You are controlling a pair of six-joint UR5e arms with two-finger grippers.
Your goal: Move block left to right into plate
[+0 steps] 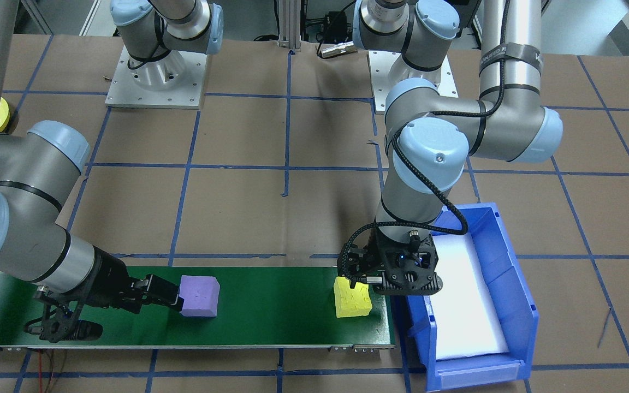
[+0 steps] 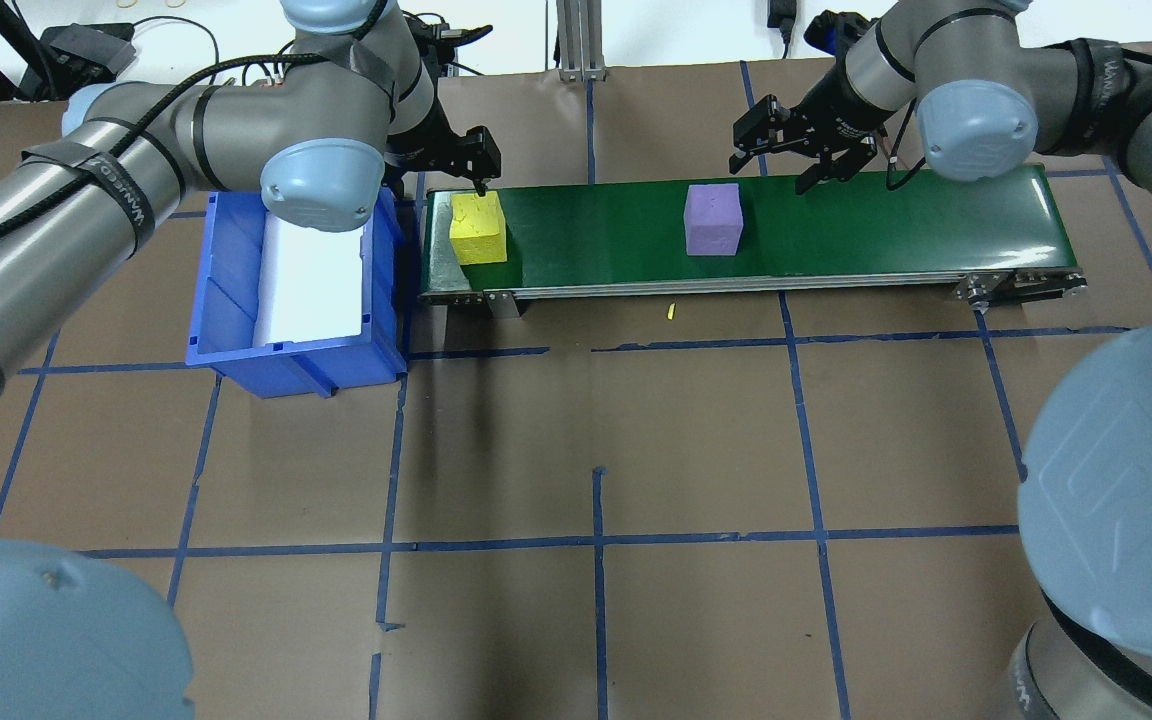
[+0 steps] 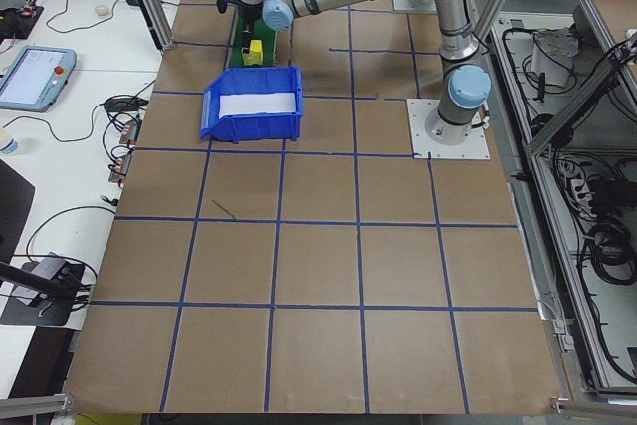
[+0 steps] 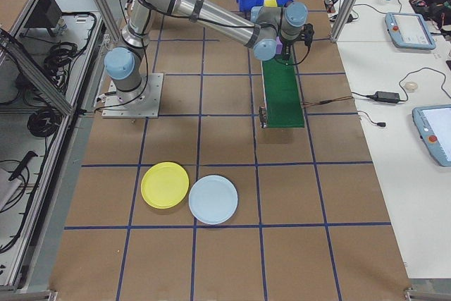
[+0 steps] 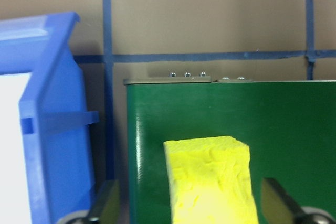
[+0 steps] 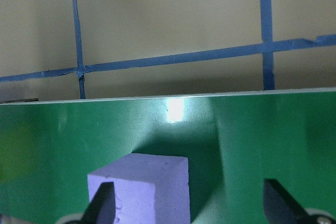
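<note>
No readable label shows on the blocks — one yellow block [image 2: 478, 227], one purple block [image 2: 713, 219], both on the green belt [image 2: 866, 225]. Two plates: yellow plate [image 4: 165, 185] and pale blue plate [image 4: 213, 199]. Left gripper [image 2: 471, 160] and right gripper [image 2: 789, 140] both spread, holding nothing.

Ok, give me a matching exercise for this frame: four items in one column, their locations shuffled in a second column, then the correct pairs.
Items:
1. yellow block
2. purple block
3. yellow plate
4. blue bin

Places:
A. on the table, off the green belt's left end
B. mid-belt, close by the right claw
C. on the table beside a pale blue plate
D. at the belt's left end, under the left claw

Pairs: 1-D, 2-B, 3-C, 4-A
</note>
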